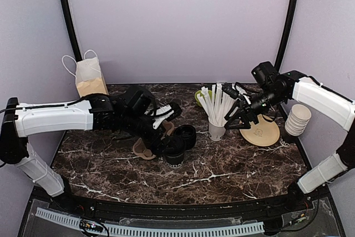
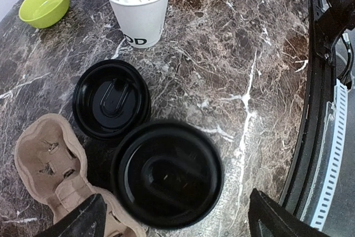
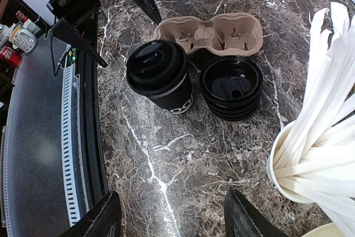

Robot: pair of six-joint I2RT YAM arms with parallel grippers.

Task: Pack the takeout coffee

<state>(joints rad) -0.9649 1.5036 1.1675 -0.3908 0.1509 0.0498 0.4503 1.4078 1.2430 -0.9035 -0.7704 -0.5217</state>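
Left gripper (image 2: 175, 215) jaws apart over takeout coffee (image 3: 169, 95); I'd sink below lid (image 2: 166, 176), squeeze softly; right gripper (image 3: 172, 215) jaws apart, empty

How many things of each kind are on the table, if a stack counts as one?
Lidded black coffee cup: 1
Stack of black lids: 1
Cardboard cup carrier: 1
Cup of straws: 1
Green bowl: 1
Beige plate: 1
Paper bag: 1
Stack of lidless cups: 1
Total: 8
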